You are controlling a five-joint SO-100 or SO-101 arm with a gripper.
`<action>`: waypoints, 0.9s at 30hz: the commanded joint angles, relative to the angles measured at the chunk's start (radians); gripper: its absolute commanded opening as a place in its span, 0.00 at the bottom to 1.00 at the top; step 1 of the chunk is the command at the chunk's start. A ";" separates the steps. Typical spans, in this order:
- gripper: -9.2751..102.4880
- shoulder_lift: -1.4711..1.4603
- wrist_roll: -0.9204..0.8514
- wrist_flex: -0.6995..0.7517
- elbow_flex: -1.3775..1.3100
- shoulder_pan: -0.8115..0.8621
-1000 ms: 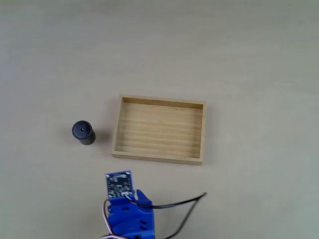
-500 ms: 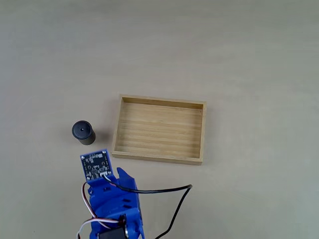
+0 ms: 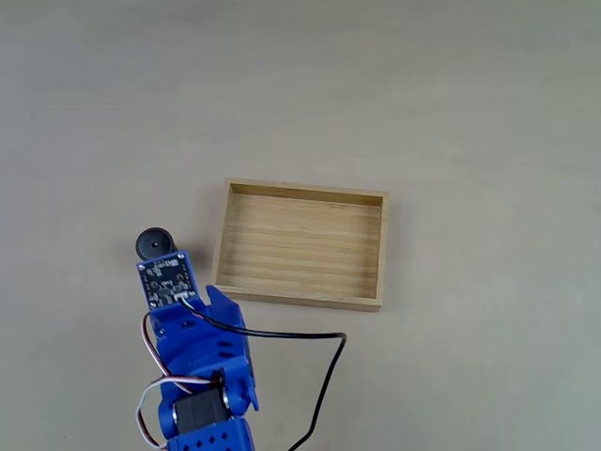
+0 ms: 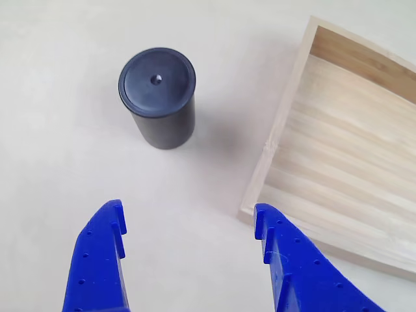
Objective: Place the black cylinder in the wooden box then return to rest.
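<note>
On a plain, pale beige surface (image 3: pixel 470 94) that runs to every edge of the fixed view, a shallow wooden box (image 3: pixel 300 244) lies near the middle, its floor bare. No walls or other parts of the room can be seen. The black cylinder (image 3: pixel 152 243) stands upright on the surface to the left of the box, apart from it; in the fixed view its lower part is hidden behind a small circuit board (image 3: pixel 167 280) on the blue arm (image 3: pixel 202 376). The arm enters from the bottom edge, which cuts off its base, and a black cable (image 3: pixel 324 376) loops from it across the surface. In the other view, the hand (image 4: pixel 188 224) has its two blue fingers spread wide apart, holding nothing. The cylinder (image 4: pixel 158 97) sits ahead of the gap, toward the left finger (image 4: pixel 97 260), not touching either one. A corner of the box (image 4: pixel 273 149) reaches toward the right finger. The frame's bottom edge cuts off both fingers.
</note>
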 commanded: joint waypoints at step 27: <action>0.36 0.324 0.018 -0.209 -0.276 -0.044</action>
